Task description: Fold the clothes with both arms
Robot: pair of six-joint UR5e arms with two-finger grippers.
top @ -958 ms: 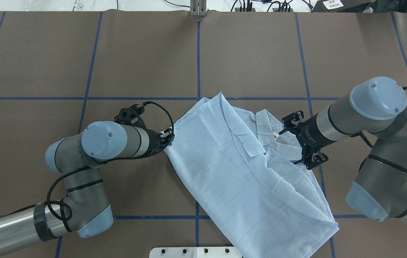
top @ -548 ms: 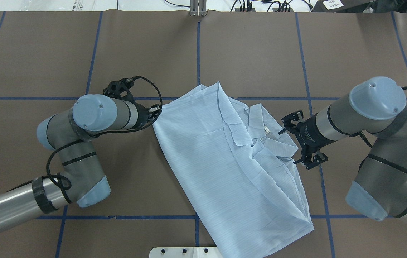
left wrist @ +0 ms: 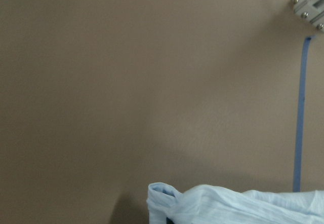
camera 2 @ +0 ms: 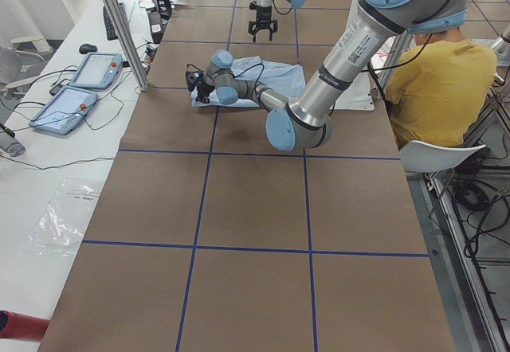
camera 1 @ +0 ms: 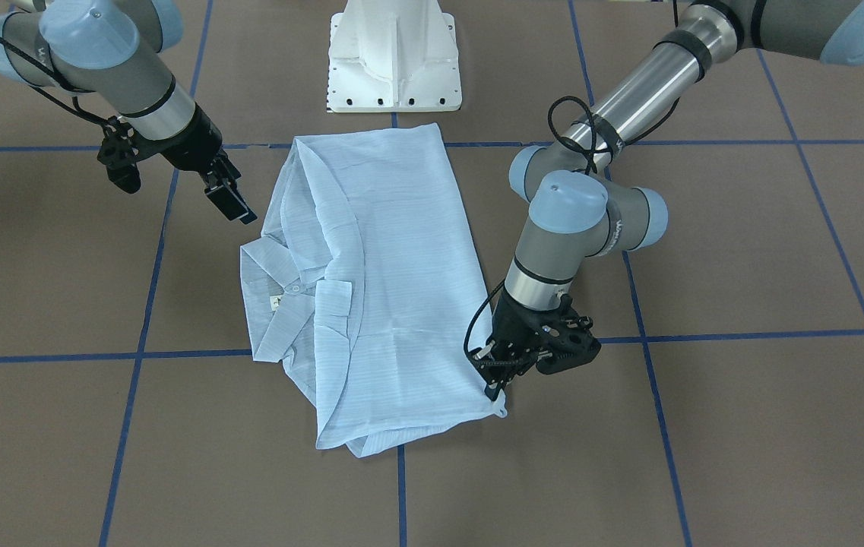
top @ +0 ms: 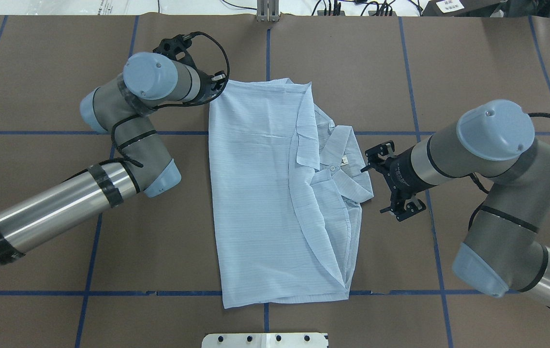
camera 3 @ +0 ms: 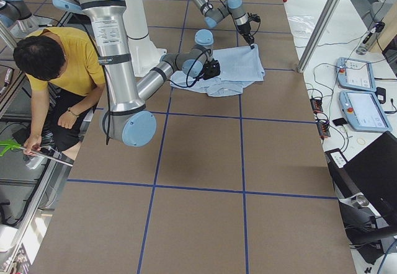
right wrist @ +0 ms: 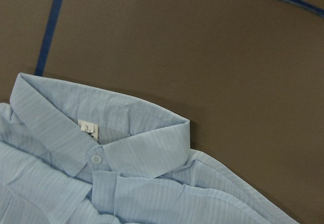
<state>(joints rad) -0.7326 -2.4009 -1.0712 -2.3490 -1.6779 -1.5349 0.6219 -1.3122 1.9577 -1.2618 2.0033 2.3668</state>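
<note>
The pale-blue shirt [top: 265, 193] lies folded lengthwise on the brown table, its collar [right wrist: 126, 127] with the white label [right wrist: 87, 127] on the right side. My left gripper [top: 217, 87] is shut on the shirt's far-left corner. The front-facing view shows the same gripper [camera 1: 494, 384] low at that corner. Bunched cloth [left wrist: 228, 203] fills the bottom of the left wrist view. My right gripper [top: 369, 176] hangs open just right of the collar and holds nothing. From the front, that gripper [camera 1: 234, 205] is a little apart from the shirt [camera 1: 386, 266].
The white pedestal base [camera 1: 394, 53] stands at the near edge, just behind the shirt's hem. A seated person in a yellow top [camera 2: 434, 81] is beside the table. Blue tape lines [top: 267, 48] grid the brown surface. Two pendants [camera 3: 360, 100] lie on a side bench.
My left gripper has pulled the shirt's corner up toward the far edge. The shirt has swung from slanted to straight and slid left. My right gripper shifted slightly left and stays off the cloth.
</note>
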